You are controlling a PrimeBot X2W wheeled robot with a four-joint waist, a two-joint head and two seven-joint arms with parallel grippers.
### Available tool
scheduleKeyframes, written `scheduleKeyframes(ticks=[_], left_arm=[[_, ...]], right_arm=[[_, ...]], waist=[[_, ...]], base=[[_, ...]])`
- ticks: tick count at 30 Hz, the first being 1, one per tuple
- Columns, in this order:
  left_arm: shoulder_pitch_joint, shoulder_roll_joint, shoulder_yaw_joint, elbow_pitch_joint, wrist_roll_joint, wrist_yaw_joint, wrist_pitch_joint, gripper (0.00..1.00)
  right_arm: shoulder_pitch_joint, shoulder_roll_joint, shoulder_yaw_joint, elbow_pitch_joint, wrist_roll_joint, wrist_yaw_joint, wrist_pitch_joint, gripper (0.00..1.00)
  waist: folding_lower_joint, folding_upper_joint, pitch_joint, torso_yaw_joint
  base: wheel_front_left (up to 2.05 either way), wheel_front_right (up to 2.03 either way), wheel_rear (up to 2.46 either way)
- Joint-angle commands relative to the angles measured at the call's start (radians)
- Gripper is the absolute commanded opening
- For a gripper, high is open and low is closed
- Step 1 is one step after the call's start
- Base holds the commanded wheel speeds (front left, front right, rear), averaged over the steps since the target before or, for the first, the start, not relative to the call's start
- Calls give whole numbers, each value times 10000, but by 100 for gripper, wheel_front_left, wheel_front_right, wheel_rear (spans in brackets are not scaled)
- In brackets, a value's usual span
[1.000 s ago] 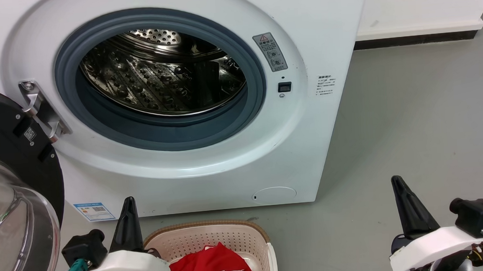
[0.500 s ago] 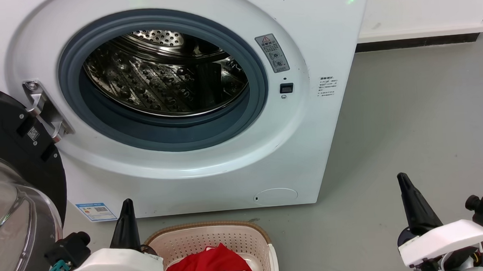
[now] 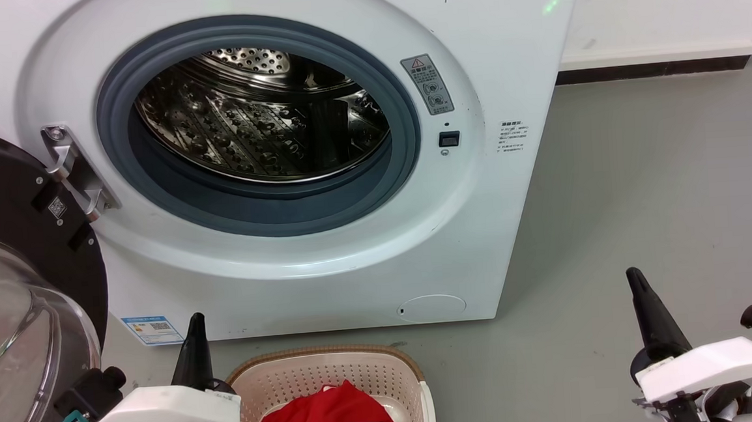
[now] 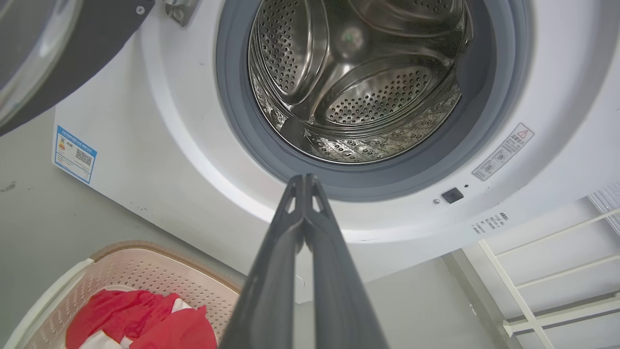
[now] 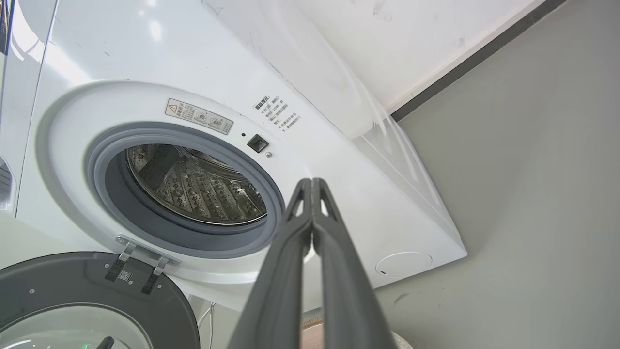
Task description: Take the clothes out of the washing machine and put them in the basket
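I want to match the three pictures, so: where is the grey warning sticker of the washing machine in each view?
Head view: warning sticker upper middle, right of the porthole.
Left wrist view: sticker at right, lower right of the porthole.
Right wrist view: sticker upper left, above the porthole.
Shared landmark: the small black latch socket next to it.

The washing machine (image 3: pixel 490 47) has a glossy white shell, a shiny perforated steel drum (image 3: pixel 247 134) and a matt grey rubber seal (image 3: pixel 272 214). Its door (image 3: pixel 5 338) is clear glass. The basket (image 3: pixel 334 373) is perforated cream plastic; the clothes (image 3: pixel 317 420) are soft red cloth.
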Motion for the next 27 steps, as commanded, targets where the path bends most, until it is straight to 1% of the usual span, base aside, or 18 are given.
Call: scheduleKeyframes(ticks=[1, 14, 27], left_arm=[[-300, 15, 62, -74, -386, -76, 93, 0], [-364, 4, 227, 20, -2027, -229, 502, 0], [-435, -8, 353, 102, -3380, -364, 846, 0]], right_arm=[[-289, -80, -41, -56, 419, 0, 53, 0], [-409, -103, -180, 143, 2060, 0, 283, 0], [-508, -108, -311, 303, 3404, -1, 494, 0]], waist=[[-1, 0, -7, 8], [-1, 0, -60, 64], [-1, 0, -109, 115]], base=[[0, 0, 0], [0, 0, 0], [0, 0, 0]])
